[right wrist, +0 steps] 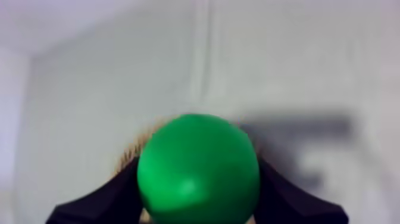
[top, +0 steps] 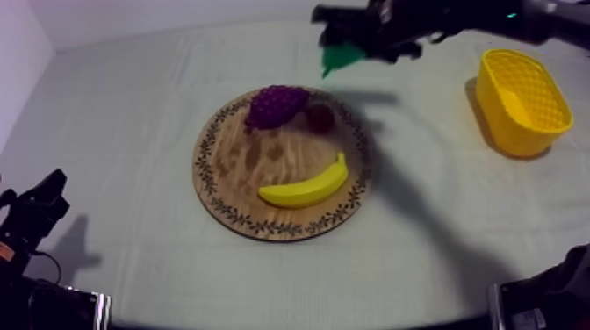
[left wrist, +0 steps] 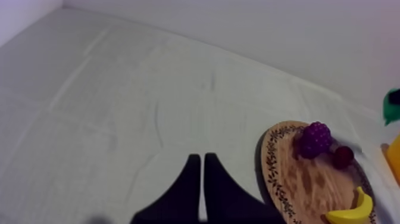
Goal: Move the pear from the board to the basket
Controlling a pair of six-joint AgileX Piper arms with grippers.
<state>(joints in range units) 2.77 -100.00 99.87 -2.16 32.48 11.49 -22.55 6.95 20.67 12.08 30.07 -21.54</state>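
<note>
Right wrist view: pear (right wrist: pixel 198 167) hides nearly all of the wooden board (right wrist: pixel 132 152) behind it, and the pear's lower end is cut by the frame edge. Top view: it's a blurred green patch, part-covered by the right hand (top: pixel 349 39). Left wrist view: banana (left wrist: pixel 354 211) and yellow basket (left wrist: pixel 394 158) cut off at the edge.

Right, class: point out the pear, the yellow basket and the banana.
pear (right wrist: pixel 198 168): right wrist view, its green body.
yellow basket (top: pixel 527 136): top view, its outer wall.
banana (top: pixel 303 191): top view, middle of curve.
</note>
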